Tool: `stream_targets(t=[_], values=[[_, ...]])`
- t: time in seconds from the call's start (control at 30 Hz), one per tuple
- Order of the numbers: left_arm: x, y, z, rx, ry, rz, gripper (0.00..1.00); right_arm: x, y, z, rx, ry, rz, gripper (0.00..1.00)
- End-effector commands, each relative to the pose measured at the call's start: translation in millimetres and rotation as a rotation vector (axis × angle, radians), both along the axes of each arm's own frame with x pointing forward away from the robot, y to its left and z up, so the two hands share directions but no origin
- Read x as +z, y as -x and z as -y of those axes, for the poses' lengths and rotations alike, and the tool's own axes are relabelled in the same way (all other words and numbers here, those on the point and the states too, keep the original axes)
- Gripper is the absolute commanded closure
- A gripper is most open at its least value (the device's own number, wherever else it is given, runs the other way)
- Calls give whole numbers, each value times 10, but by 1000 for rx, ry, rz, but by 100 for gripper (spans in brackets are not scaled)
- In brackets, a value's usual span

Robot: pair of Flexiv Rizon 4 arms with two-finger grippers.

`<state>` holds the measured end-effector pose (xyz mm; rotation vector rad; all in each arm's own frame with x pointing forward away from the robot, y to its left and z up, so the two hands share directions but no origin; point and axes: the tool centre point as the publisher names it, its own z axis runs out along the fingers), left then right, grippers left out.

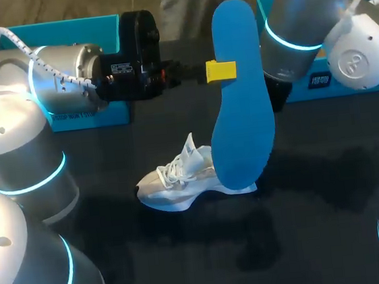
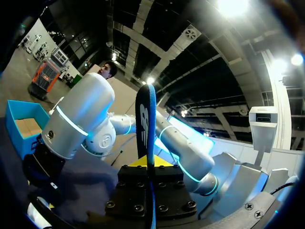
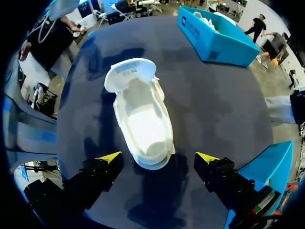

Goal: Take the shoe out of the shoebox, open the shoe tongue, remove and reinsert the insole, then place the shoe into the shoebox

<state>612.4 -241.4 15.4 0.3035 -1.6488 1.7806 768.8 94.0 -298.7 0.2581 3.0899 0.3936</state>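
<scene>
The left gripper (image 1: 221, 71) is pinching the blue insole (image 1: 239, 96) upright. The right gripper (image 3: 158, 156) is hanging open, with the white shoe (image 3: 143, 119) just under it.

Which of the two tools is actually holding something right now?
The left tool, on the arm at the left: it is shut on the upright blue insole. The right tool is open above the white shoe, touching nothing.
</scene>
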Motion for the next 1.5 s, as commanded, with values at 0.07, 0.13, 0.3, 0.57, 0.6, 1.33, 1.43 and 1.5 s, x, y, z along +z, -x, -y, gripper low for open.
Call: stream_targets(t=[0.07,0.13,0.3,0.57,0.6,1.33,1.43,1.5], values=[[-8,5,7,2,2,0,100,71,-12,-70,3,70,-5,0],[-8,5,7,2,2,0,100,88,-13,-86,9,85,-5,0],[-8,5,7,2,2,0,100,118,-12,-143,48,104,12,0],[-8,5,7,2,2,0,100,77,2,-230,96,118,30,0],[-8,5,7,2,2,0,100,71,8,-230,98,123,31,0],[-8,5,7,2,2,0,100,56,51,-245,143,130,21,0],[-8,5,7,2,2,0,100,56,51,-245,143,130,21,0],[-8,5,7,2,2,0,100,56,51,-245,143,130,21,0]])
